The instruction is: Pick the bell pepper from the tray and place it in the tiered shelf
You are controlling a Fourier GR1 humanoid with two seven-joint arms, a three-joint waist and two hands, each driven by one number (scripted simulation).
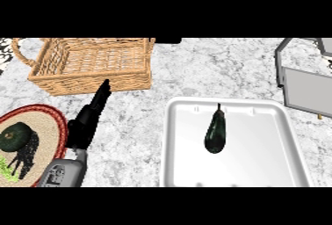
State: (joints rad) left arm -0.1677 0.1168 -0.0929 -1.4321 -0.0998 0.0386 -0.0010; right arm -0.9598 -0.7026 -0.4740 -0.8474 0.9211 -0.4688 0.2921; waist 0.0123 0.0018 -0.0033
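Head view: my left hand (91, 116) shows at the left of the scene. Its fingers are straight and close together and hold nothing. They point away from me toward the wicker basket (91, 61) at the far left, and the fingertip lies over the basket's near wall. I cannot tell whether it touches. My right hand shows nowhere.

The thing I am to pick lies in the white tray (170, 145) at the near right. It is on the tray's floor, left of the middle, with its stem toward the far rim. It is dark, long and narrow, less like a bell pepper (216, 132) than the task's name suggests, but nothing else is in the tray. The tiered shelf (310, 90) stands at the far right as grey panels, partly cut off by the edge. It is right by the tray's far right corner.

At the near left is a red-rimmed plate (55, 118) with a round green vegetable (13, 137) on it, which is no part of this job.

As I judge it, the pick has not begun, since nothing is grasped and my visible hand is on the wrong side of the tray. The next move calls for a hand over the tray with thumb and fingers spread across the vegetable's narrow width. It would then close, lift clear of the rim and carry far and right to the shelf.
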